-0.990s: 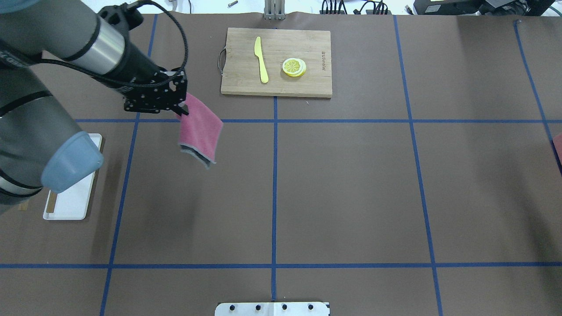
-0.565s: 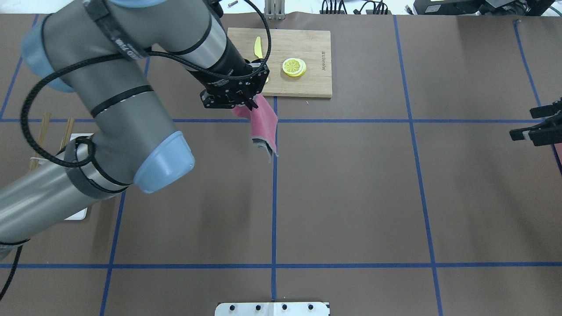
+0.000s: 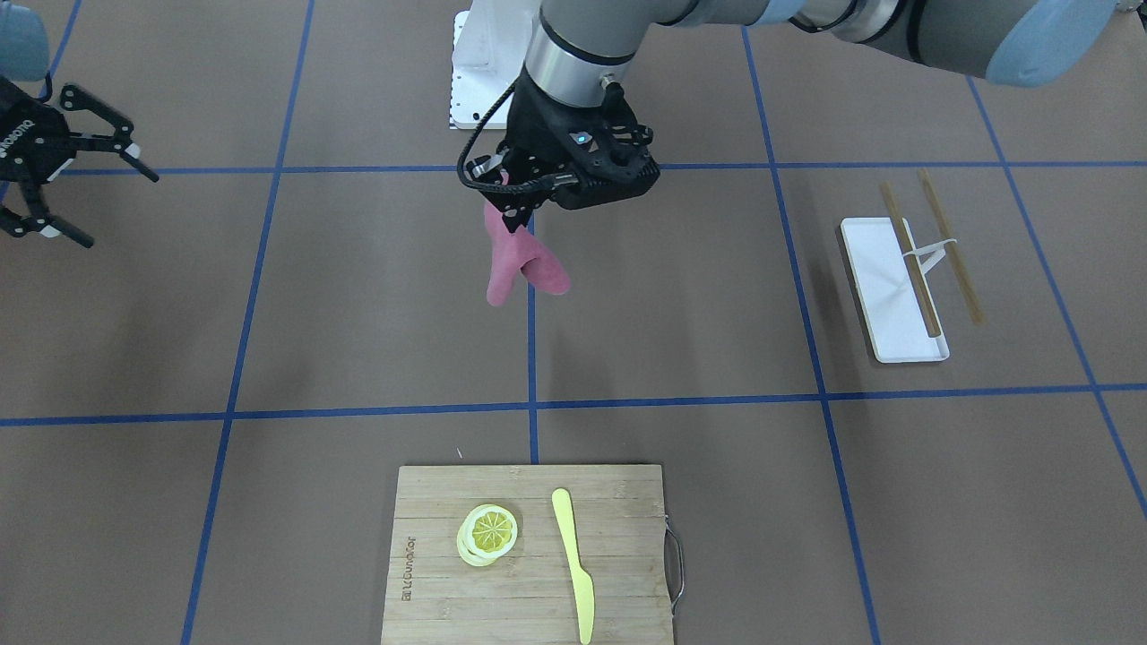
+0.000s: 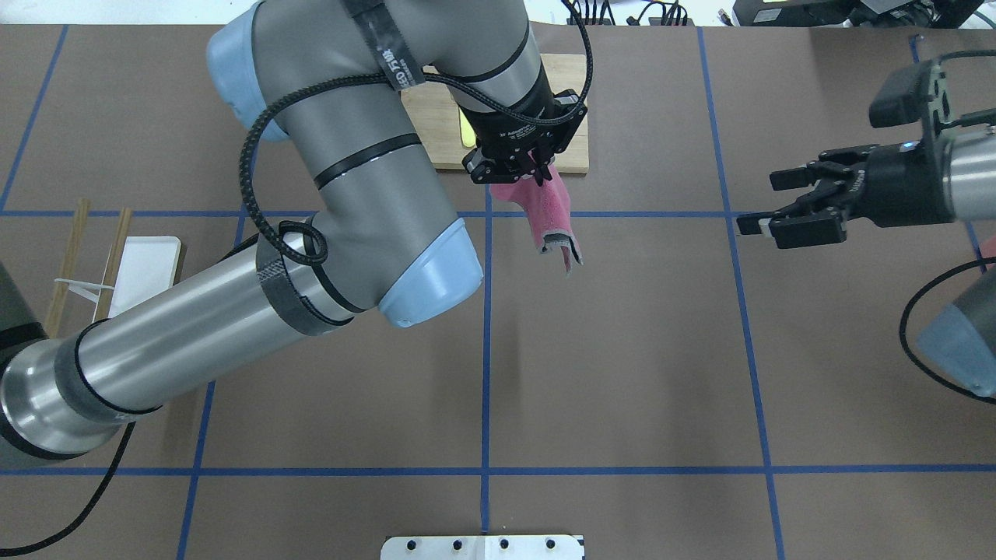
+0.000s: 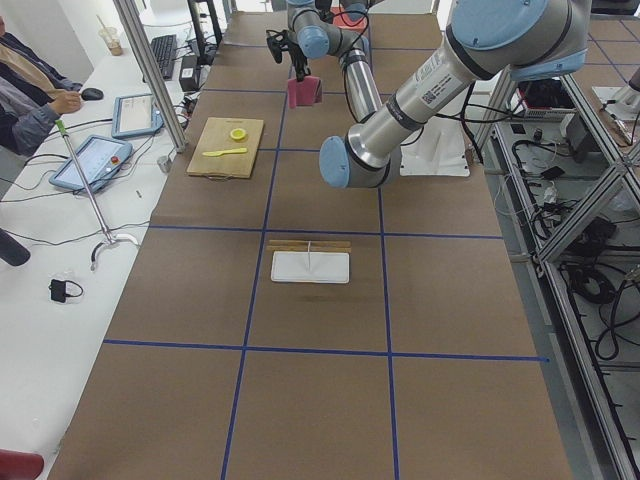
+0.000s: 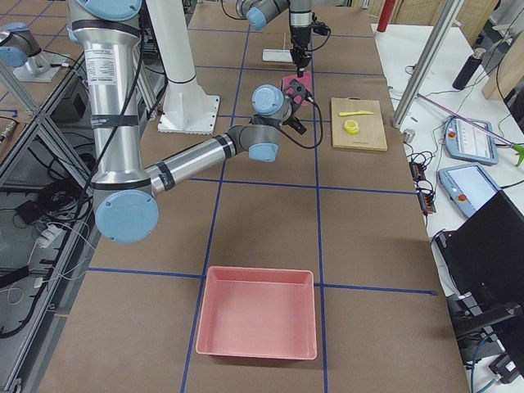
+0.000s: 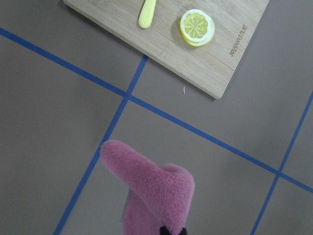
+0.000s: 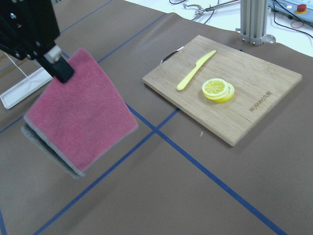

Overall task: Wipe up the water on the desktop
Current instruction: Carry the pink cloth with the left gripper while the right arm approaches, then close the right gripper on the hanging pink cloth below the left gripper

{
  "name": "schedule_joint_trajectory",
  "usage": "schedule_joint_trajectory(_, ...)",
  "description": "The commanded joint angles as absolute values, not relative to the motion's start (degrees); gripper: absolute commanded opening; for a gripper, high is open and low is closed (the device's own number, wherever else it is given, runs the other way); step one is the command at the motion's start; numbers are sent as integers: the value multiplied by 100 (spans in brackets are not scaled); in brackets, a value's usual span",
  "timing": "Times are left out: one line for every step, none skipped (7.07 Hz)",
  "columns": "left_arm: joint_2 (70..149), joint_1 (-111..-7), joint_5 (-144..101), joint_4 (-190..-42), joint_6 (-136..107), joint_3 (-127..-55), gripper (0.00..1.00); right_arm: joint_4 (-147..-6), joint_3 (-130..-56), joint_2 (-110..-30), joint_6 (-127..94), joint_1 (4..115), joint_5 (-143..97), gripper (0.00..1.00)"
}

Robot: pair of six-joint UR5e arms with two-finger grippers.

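Noted left gripper [image 4: 535, 177] closed on the top edge of a pink cloth [image 4: 549, 210] hung free above the bench [image 4: 622, 350], clear of the surface, near the central tape crossing [image 4: 488, 214] and on the robot side of the cutting board [image 3: 618, 502]. Noted right gripper [image 4: 761, 202] spread wide and holding nothing, well apart on its own side. Searched the bench for water in every view: found no puddle or sheen, so cannot place the spill. Judged step in hand as bringing the cloth to the right gripper for a handover, wiping itself not yet begun. Next move, by judgement: close the right gripper on the cloth, then let go with the left. Containers: logged white tray [image 3: 874, 260] on the robot's left, bare apart from one of two tied wooden sticks [image 3: 951, 246] laid across it, the other just beside it on the bench. Logged pink bin [image 6: 258, 319] at the right end, nothing seen inside. On the board: lemon slices [image 3: 488, 533] and a yellow knife [image 3: 573, 560], lying apart.
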State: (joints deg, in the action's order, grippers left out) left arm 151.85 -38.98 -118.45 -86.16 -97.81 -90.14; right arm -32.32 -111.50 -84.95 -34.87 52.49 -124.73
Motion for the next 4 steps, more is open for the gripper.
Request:
schedule_joint_trajectory(15371, -3815, -11786, -8692, -10341, -8886, 0, -2668, -11162, -8148, -3568, 4119, -10932, 98)
schedule_joint_trajectory(15372, -3814, -11786, -8971, -10641, -8755, 0, -2385, -11171, -8156, -3568, 3539, -10098, 97)
schedule_joint_trajectory(15346, -3823, -11795, -9130, -10774, -8728, 0, -2356, -11232, -8156, -3568, 3037, -9385, 92)
schedule_joint_trajectory(15328, -3823, -11795, -9132, -10775, -8728, 0, -2355, -11311, -8191, -3568, 2797, -9056, 91)
